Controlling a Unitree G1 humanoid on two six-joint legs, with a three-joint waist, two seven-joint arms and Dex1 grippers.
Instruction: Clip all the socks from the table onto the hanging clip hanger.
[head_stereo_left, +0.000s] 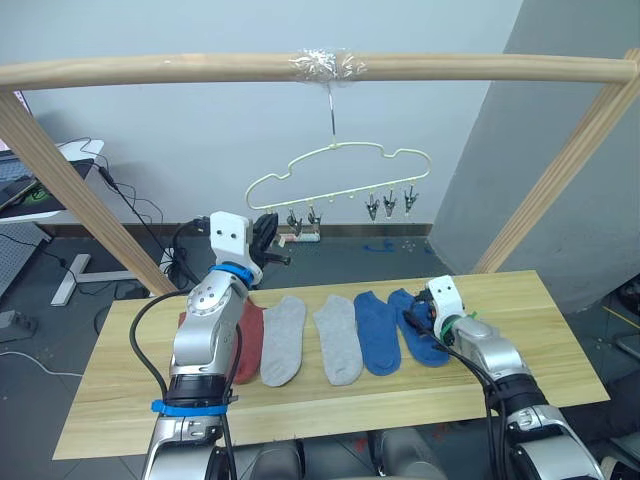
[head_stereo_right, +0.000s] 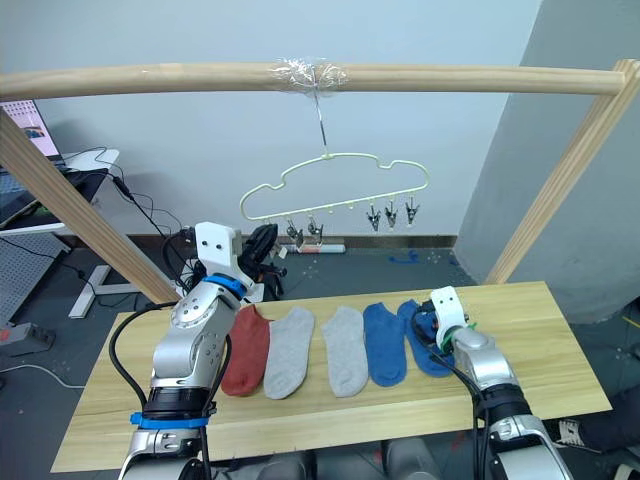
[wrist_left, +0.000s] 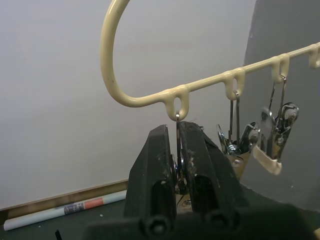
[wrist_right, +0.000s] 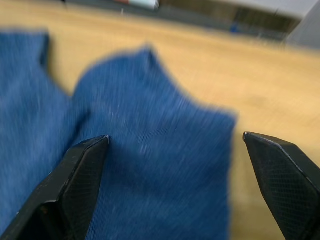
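Observation:
A row of socks lies on the table (head_stereo_left: 560, 340): one rust-red sock (head_stereo_right: 247, 348) partly behind my left arm, two light grey socks (head_stereo_left: 285, 340) (head_stereo_left: 340, 342), and two blue socks (head_stereo_left: 377, 332) (wrist_right: 155, 165). The pale clip hanger (head_stereo_left: 340, 172) hangs from the pole by its hook. My left gripper (wrist_left: 177, 134) is raised to its left end and shut on the leftmost clip (wrist_left: 178, 150). Two more clips (wrist_left: 272, 135) dangle beside it, and another group (head_stereo_left: 390, 204) hangs further right. My right gripper (wrist_right: 175, 136) stands open just above the rightmost blue sock.
A thick wooden pole frame (head_stereo_left: 200, 68) spans the table, its slanted legs at both back corners. Behind on the left is a white desk (head_stereo_left: 70, 150) with cables on the floor. A grey partition (head_stereo_left: 560, 150) stands at the back right.

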